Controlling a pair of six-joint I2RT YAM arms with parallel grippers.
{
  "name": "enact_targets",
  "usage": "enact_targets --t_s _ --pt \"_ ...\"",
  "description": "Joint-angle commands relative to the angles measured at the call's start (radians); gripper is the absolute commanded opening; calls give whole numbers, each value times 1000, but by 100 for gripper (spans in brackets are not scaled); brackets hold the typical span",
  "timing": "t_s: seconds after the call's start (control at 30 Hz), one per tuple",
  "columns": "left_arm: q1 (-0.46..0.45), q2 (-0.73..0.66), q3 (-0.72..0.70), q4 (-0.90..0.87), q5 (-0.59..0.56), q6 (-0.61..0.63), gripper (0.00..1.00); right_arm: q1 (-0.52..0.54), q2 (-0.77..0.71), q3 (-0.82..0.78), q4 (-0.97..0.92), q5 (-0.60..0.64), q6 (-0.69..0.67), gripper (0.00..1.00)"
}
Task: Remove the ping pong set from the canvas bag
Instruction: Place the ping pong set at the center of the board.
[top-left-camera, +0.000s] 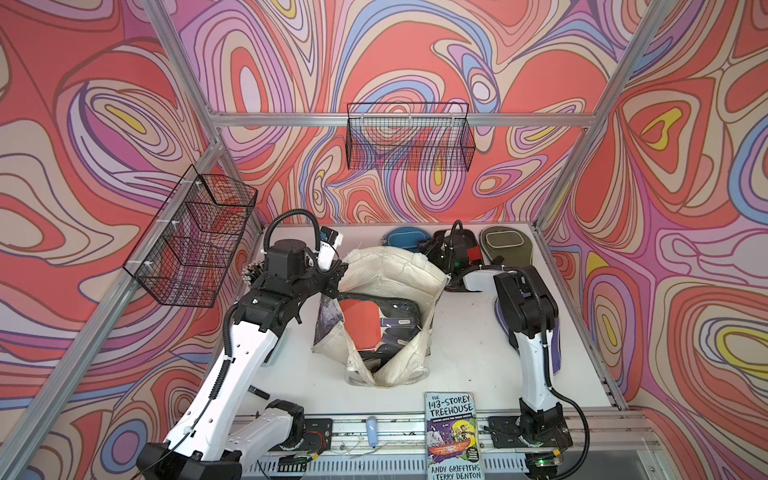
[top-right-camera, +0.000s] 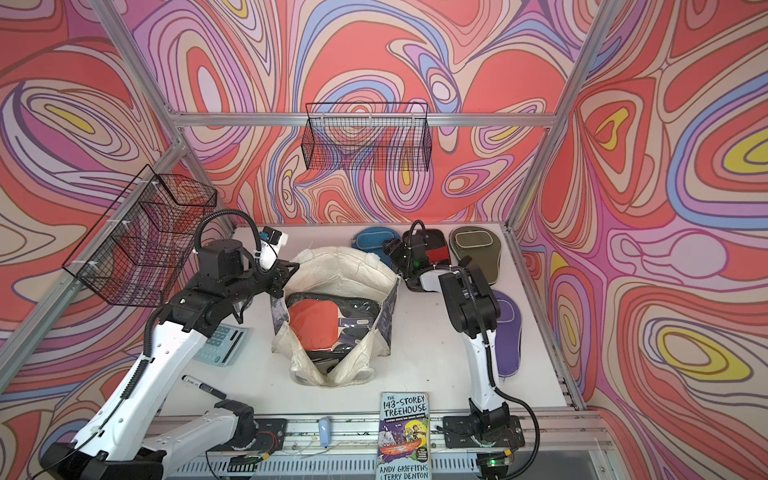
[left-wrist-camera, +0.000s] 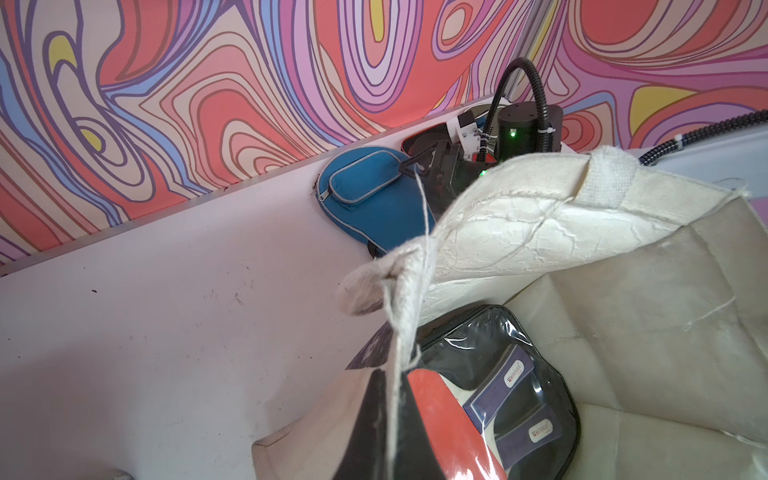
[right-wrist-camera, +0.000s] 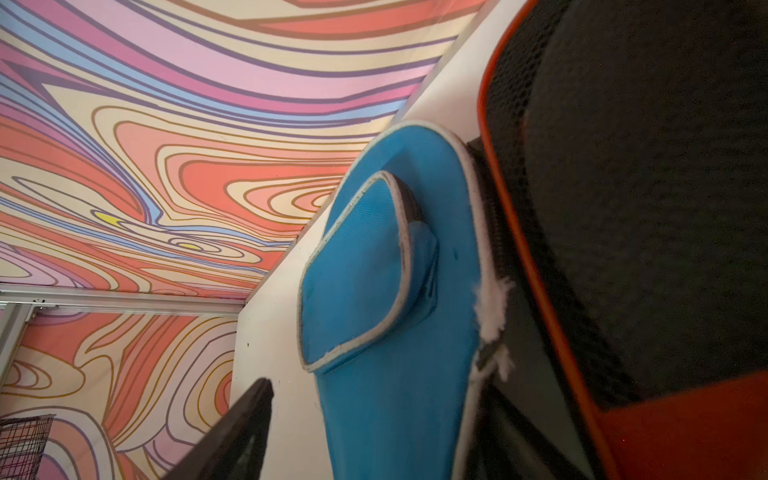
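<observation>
The canvas bag (top-left-camera: 390, 270) (top-right-camera: 340, 270) (left-wrist-camera: 582, 232) lies mid-table with its mouth held up. My left gripper (top-left-camera: 336, 270) (top-right-camera: 291, 266) (left-wrist-camera: 395, 386) is shut on its cream rim. Inside it lies a clear black-edged pack with a red paddle (top-left-camera: 359, 320) (top-right-camera: 316, 320) (left-wrist-camera: 490, 395). Along the back of the table lie a blue case (top-left-camera: 397, 239) (top-right-camera: 368, 241) (left-wrist-camera: 370, 199) (right-wrist-camera: 395, 291), a black case with red trim (top-right-camera: 436, 245) (right-wrist-camera: 644, 208) and an olive case (top-left-camera: 505, 245) (top-right-camera: 473, 249). My right gripper (top-left-camera: 424, 245) (top-right-camera: 392, 247) (right-wrist-camera: 378, 395) is open, its fingers on either side of the blue case's narrow end.
A purple case (top-right-camera: 509, 332) lies at the right under my right arm. A paperback book (top-left-camera: 453, 436) sits at the front edge. A calculator (top-right-camera: 222, 345) and a marker (top-right-camera: 203, 386) lie front left. Wire baskets (top-left-camera: 409, 137) (top-left-camera: 195, 237) hang on the back and left walls.
</observation>
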Motion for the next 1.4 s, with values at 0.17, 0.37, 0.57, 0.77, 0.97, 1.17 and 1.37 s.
enact_targets --t_s 0.17,0.37,0.57,0.77,0.97,1.17,1.37 --pt "2 -36 59 142 42 0 0 -14 -102 12 -14 -21 -32 82" --pt "2 -34 55 144 48 -3 0 -21 -135 21 -45 -20 -67 83" --pt "2 -37 57 144 47 -1 0 -33 -151 18 -56 -23 -80 84" --pt "3 -37 60 138 49 3 0 -44 -185 23 -104 -26 -151 89" --pt "3 -44 63 127 66 -5 0 -57 -245 18 -115 -144 -281 98" --pt "1 -79 38 93 70 -12 0 -59 -427 -9 -268 -307 -549 98" --pt "1 -132 -16 95 29 -43 0 -59 -703 -59 -576 -282 -743 98"
